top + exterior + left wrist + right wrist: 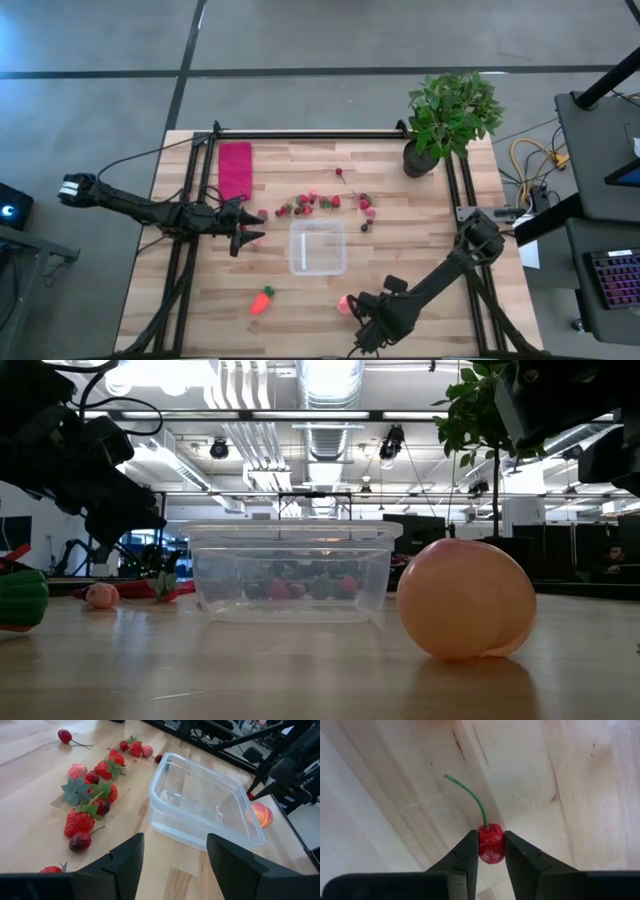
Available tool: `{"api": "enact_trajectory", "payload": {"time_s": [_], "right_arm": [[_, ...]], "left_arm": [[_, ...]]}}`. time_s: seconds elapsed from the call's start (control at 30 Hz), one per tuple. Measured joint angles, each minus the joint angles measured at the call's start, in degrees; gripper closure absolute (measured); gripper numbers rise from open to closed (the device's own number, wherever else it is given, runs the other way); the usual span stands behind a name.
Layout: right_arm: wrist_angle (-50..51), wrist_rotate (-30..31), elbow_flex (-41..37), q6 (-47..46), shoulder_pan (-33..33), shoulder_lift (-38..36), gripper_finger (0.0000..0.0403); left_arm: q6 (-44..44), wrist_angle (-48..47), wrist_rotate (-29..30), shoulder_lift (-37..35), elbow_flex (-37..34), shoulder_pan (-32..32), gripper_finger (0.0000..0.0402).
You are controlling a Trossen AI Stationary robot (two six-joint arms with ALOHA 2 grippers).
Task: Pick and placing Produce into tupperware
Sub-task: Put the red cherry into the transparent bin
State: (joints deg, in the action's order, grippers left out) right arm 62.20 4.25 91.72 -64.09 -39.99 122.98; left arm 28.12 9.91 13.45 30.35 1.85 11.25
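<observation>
The clear tupperware (318, 247) (205, 802) (290, 570) stands mid-table with nothing in it. Strawberries and cherries (322, 203) (92, 802) lie scattered just beyond it. The carrot (262, 300) and the pale round fruit (345, 303) (465, 600) rest on the wood nearer the front. My left gripper (245, 233) (172, 862) hovers open to the left of the container. My right gripper (365, 335) (491, 852) is by the near edge, next to the round fruit, shut on a red cherry (491, 844). My right gripper pinches the cherry's round red body (491, 840) between its two fingertips, coming from above and pointing down at the table. The green stem (470, 795) sticks out free, away from the fingers. Whether the cherry is lifted or touching the wood, I cannot tell.
A potted plant (450, 120) stands at the far right corner and a red cloth (236, 168) lies at the far left. Black frame rails run along the left, right and far sides. Bare wood shows between the carrot and the round fruit.
</observation>
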Motion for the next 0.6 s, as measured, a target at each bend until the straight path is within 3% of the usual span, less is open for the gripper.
{"api": "enact_trajectory", "payload": {"time_s": [0.33,0.6], "right_arm": [[2.11,0.86,-0.01,-19.69,1.56,-1.65,0.0328],[2.12,17.69,0.63,-27.16,3.79,-11.6,0.0328]], "left_arm": [[0.0,0.57,0.0,-0.11,0.0,0.01,0.0199],[-0.02,3.21,0.0,0.0,0.0,0.02,0.0199]]}}
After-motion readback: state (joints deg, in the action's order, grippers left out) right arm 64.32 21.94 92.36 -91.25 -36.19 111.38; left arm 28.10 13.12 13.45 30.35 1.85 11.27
